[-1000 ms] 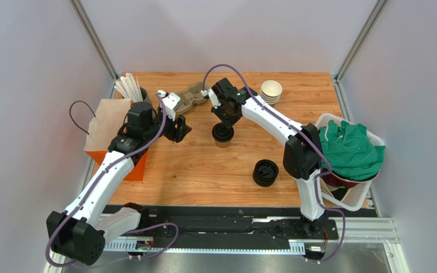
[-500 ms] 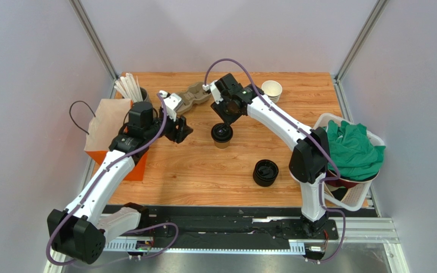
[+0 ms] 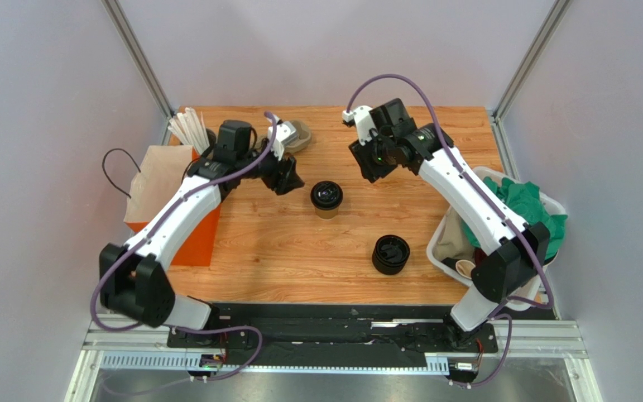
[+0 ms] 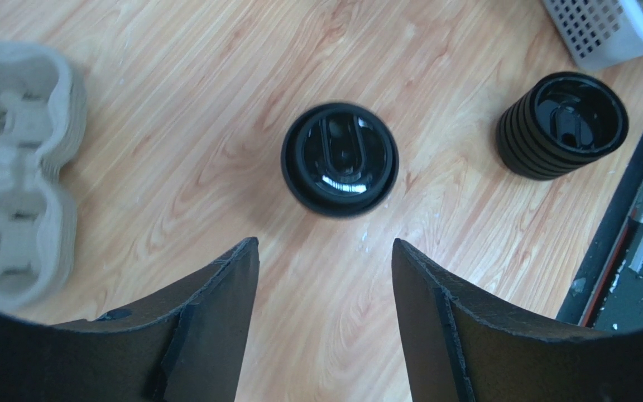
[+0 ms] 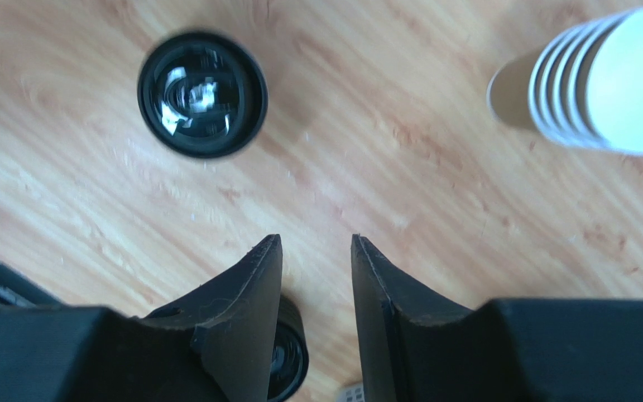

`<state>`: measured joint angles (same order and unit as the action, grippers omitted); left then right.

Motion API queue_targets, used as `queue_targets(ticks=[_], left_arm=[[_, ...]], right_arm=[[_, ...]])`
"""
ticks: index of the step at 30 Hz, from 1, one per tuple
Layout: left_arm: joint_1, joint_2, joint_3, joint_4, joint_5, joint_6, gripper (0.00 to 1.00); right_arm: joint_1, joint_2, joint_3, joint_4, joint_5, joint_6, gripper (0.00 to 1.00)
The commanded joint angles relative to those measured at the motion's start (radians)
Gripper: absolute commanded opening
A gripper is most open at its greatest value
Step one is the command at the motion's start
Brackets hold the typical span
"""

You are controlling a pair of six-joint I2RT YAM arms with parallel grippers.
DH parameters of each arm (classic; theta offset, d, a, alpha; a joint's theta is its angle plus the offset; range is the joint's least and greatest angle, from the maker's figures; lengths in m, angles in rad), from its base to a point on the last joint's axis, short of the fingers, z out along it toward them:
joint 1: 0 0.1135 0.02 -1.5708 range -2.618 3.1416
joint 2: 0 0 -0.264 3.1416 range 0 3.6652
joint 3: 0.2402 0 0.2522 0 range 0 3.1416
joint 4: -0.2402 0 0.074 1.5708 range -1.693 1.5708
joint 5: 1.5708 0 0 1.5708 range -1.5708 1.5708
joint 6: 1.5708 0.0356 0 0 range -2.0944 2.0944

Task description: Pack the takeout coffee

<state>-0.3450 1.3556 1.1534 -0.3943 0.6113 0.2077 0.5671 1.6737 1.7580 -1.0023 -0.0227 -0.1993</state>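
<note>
The takeout coffee (image 3: 326,198), a small brown cup under a round black lid, stands upright mid-table. It also shows in the left wrist view (image 4: 339,159) and the right wrist view (image 5: 202,94). My left gripper (image 3: 287,177) is open and empty just left of the cup, and its fingertips (image 4: 325,243) stop short of it. My right gripper (image 3: 371,166) is open with a narrower gap, empty, to the cup's upper right, apart from it (image 5: 316,239).
A pile of black lids (image 3: 391,254) sits near the front. A pulp cup carrier (image 3: 295,134) lies at the back, behind the left gripper. Stacked lidless cups (image 5: 601,79) stand beside the right gripper. An orange box holding a paper bag (image 3: 165,201) is at the left; a white basket with green cloth (image 3: 518,209) is at the right.
My right gripper has left the lidded cup and swung up and to the right. My left arm has reached right, bringing its open gripper close to the cup.
</note>
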Motion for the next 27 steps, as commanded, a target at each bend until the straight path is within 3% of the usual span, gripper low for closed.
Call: queue_targets(ticks=[1, 9, 27], left_arm=[[-0.006, 0.173, 0.149, -0.051, 0.137, 0.039, 0.68], [-0.015, 0.437, 0.304, -0.084, 0.222, 0.013, 0.68], [-0.04, 0.582, 0.391, -0.077, 0.252, -0.048, 0.75]], right_arm=[[-0.039, -0.115, -0.115, -0.007, -0.126, -0.031, 0.41], [-0.122, -0.216, -0.199, 0.019, -0.206, -0.045, 0.41], [-0.128, -0.246, -0.293, 0.076, -0.192, -0.049, 0.4]])
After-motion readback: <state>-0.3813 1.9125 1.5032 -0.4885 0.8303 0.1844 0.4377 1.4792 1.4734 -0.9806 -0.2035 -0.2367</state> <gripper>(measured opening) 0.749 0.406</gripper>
